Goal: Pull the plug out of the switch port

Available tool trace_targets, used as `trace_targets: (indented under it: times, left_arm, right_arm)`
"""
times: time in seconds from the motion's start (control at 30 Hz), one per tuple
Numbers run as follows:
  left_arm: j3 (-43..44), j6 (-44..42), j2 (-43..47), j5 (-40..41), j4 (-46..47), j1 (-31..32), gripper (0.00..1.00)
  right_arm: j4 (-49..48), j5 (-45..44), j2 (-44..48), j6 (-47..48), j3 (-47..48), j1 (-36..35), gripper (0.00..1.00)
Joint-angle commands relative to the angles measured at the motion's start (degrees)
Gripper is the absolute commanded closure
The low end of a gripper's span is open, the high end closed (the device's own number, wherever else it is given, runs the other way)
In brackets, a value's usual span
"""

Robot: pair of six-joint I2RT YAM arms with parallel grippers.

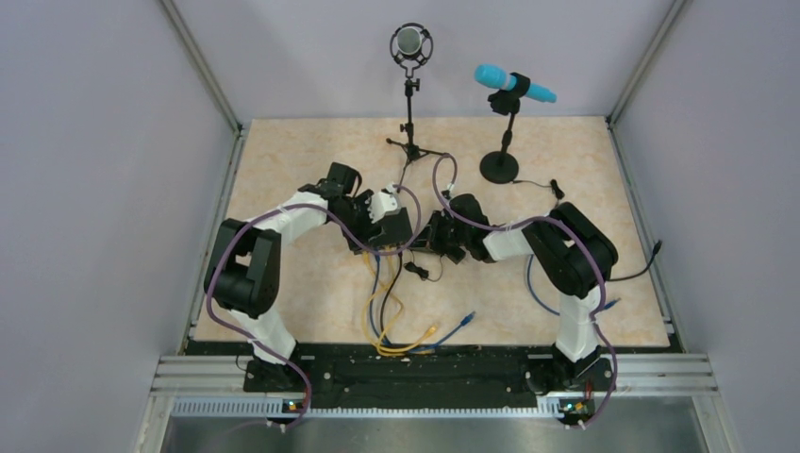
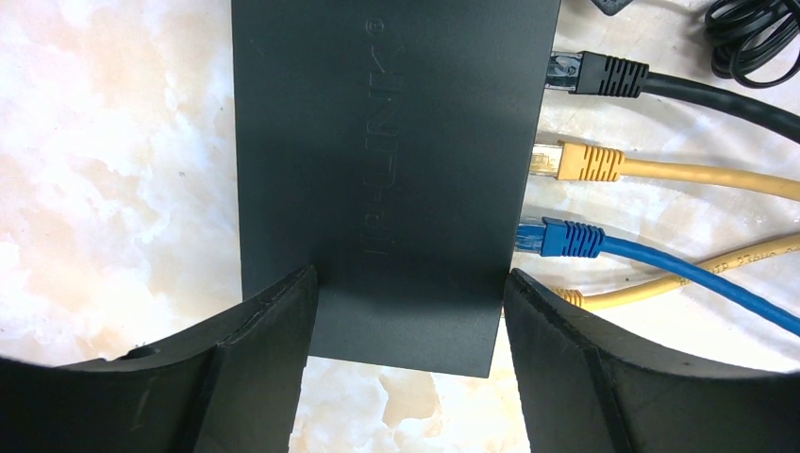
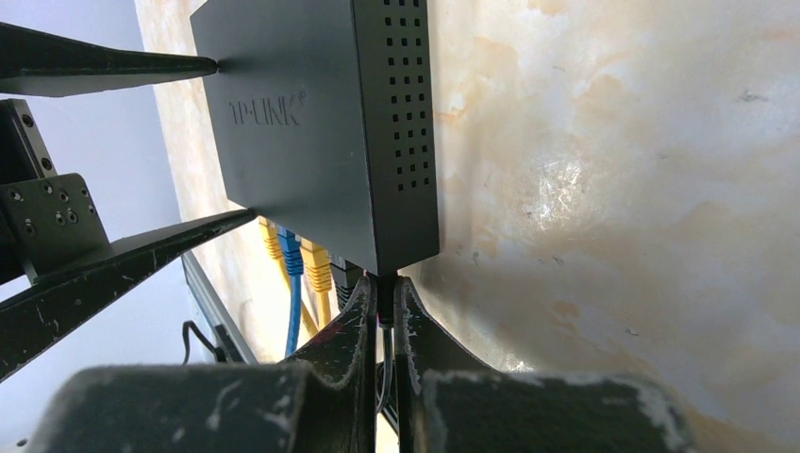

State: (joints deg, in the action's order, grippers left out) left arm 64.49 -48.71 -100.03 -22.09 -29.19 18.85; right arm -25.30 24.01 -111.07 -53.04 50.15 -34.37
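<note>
My left claw (image 2: 410, 283) sits across the near end of the switch box (image 2: 377, 142), low in the middle of my left wrist view. Its fingers are spread wide, so it is open and does not have the box gripped. The box lies flat on the marbled table (image 2: 113, 189), and its embossed lettering runs up the lid. On its right-hand edge a black connector (image 2: 608, 75), a yellow connector (image 2: 577, 161) and a blue connector (image 2: 564, 238) stand in a row from top to bottom. A second yellow cable (image 2: 660, 278) trails off just below them. My right claw (image 3: 385, 293), at the bottom centre of my right wrist view, is pinched almost completely together. Between its fingertips is a thin dark plug (image 3: 385, 307), right at the lower corner of the box beside the perforated side wall. A fine lead (image 3: 387, 363) runs down between the fingers. The switch port that takes this plug is at that corner, but my fingertips hide it and I cannot tell how deep the plug sits. From above, both claws meet over the box near the centre of the table. Two microphones stand towards the top of the frame, well apart from the box.
</note>
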Motion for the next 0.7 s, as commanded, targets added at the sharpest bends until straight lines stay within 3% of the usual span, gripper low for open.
trace_targets:
  times: [0.0,0.17,0.67]
  left_arm:
    - [-2.42,-0.28,-1.95,1.45,-0.31,-0.21,0.23]
    - [-4.7,1.53,-0.93,5.09,5.99,1.94,0.2]
    - [-1.42,3.92,-5.34,7.06,2.38,2.58,0.23]
  right_arm:
    - [4.5,2.21,1.07,1.09,-0.18,0.36,1.0]
    - [4.82,2.21,0.56,0.77,0.29,0.36,1.0]
    - [6.42,1.94,2.72,2.18,0.14,0.33,1.0]
